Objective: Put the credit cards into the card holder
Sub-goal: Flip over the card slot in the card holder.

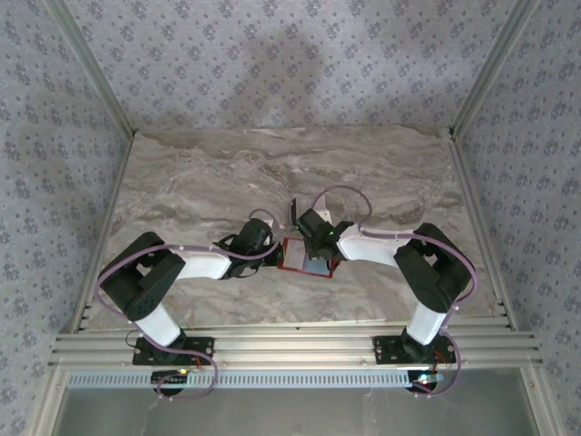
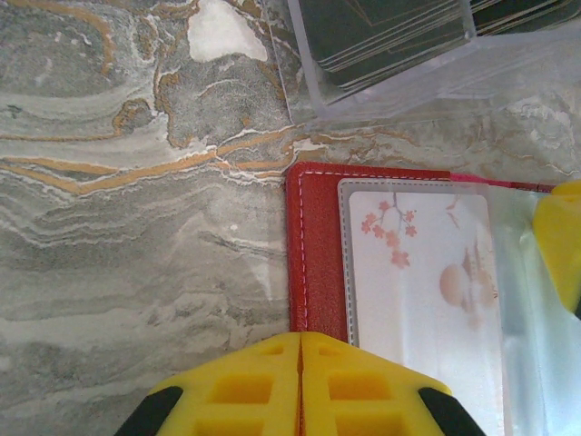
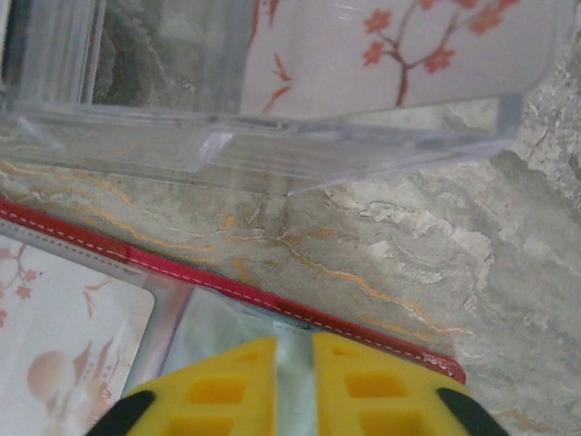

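Note:
The red card holder [image 1: 292,261] lies open on the marble between both arms. My left gripper [image 2: 300,338] is shut, its yellow tips resting at the holder's red left border [image 2: 314,245]. A pale card with a blossom print [image 2: 418,282] sits inside a clear pocket. My right gripper [image 3: 294,350] is at the holder's far edge [image 3: 227,289], its jaws narrowly apart with the pale grey-blue pocket sheet [image 3: 227,322] between them. That gripper's yellow finger [image 2: 560,245] also reaches over the pockets. The same blossom card [image 3: 64,350] lies at the lower left.
A clear plastic box [image 2: 427,77] stands just beyond the holder and holds a stack of dark cards [image 2: 386,32]. Through its wall another blossom card [image 3: 399,45] is visible. Bare marble [image 1: 200,182] stretches left and back. Metal frame rails border the table.

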### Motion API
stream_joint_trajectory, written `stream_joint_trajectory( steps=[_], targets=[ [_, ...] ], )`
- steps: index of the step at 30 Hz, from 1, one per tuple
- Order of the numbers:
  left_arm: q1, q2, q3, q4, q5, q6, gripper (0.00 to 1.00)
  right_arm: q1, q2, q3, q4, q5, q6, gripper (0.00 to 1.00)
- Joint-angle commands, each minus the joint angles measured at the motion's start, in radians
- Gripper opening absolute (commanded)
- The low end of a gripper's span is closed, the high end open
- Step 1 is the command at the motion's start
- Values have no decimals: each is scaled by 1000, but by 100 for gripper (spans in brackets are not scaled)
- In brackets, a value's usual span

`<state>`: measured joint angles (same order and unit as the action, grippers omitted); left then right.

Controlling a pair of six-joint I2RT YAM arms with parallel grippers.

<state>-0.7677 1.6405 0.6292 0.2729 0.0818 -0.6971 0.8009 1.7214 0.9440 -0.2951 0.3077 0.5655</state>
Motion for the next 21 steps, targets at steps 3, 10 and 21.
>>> stream_joint_trajectory(
  steps=[3, 10, 21],
  targets=[
    [-10, 44, -23, -90, 22, 15, 8, 1, -14, -3, -31, -29, 2, 0],
    [-22, 50, -50, -57, 16, -2, 8, 2, -18, 35, -13, -84, -11, 0],
    [-58, 67, -59, -23, -2, -35, 7, -8, -11, 54, 81, -243, 4, 0]
  ],
)
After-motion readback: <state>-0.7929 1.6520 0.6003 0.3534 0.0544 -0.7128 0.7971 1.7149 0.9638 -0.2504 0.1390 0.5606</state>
